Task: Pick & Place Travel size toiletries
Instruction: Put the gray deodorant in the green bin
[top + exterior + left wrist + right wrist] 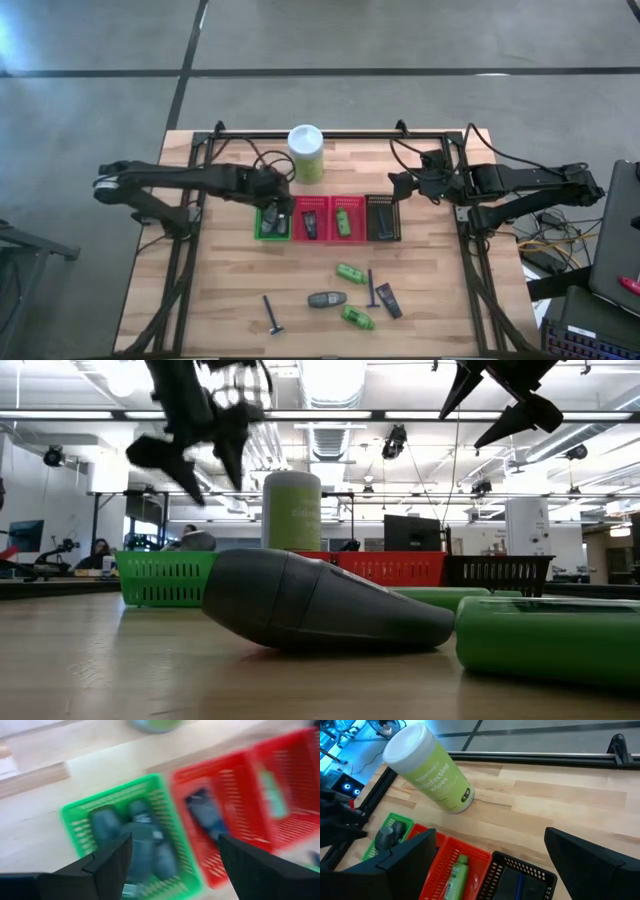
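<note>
Wooden bench (pixel 230 300) fills the centre of the overhead frame, where we see four small mesh baskets in a row and, lower right of centre, loose toiletries: a dark grey oval bottle (pixel 325 299), two green bottles (pixel 351 272), a flat packet (pixel 388 300) and two T-shaped sticks (pixel 272 315). Our left claw (pixel 272 203) hangs wide and empty over the green basket (pixel 272 224), which holds grey bottles; our right claw (pixel 398 184), also wide, waits at upper right. We judge these items light, stiff and smooth, best pinched across the narrow middle.
</note>
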{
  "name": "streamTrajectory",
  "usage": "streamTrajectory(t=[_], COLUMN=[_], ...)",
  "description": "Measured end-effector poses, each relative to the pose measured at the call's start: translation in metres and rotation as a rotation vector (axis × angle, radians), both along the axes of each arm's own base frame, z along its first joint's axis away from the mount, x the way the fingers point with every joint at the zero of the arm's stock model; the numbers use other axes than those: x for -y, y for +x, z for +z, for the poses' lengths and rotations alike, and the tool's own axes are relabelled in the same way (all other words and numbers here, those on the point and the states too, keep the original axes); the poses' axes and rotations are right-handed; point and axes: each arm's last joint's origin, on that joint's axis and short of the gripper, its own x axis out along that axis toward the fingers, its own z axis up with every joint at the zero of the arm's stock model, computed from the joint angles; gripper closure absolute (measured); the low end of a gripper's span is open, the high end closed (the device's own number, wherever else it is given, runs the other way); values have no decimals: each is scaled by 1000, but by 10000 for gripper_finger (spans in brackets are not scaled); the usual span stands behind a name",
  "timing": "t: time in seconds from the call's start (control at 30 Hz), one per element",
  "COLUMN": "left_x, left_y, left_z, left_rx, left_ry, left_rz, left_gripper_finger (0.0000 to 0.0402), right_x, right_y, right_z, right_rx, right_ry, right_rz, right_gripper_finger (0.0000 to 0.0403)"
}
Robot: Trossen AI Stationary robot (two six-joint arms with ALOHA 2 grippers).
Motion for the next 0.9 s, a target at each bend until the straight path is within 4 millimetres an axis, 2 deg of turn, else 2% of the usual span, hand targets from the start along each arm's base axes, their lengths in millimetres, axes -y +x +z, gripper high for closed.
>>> streamTrajectory(t=[0.1,0.2,0.33,0.43,0.53,0.73,0.9], left_x=[14,38,86,110,115,118,120], left_y=[1,7,20,26,29,35,41], left_z=[18,26,25,16,7,1,-12], left_rx=[72,123,216,211,166,150,128], left_ry=[26,65,194,270,285,304,209], left_rz=[-102,-311,-681,-866,-905,-1005,-1065], left_gripper_finger=[104,104,103,103,103,103,103], right_x=[0,0,0,-1,-3,-6,-7], right_y=[0,0,0,0,1,4,0], right_z=[0,0,0,-1,-4,-8,-12], right_rx=[-5,-5,-3,-3,-11,-8,-38], right_ry=[0,2,8,42,94,182,273], right_rz=[1,3,4,31,74,109,93], right_gripper_finger=[35,35,35,35,35,35,35])
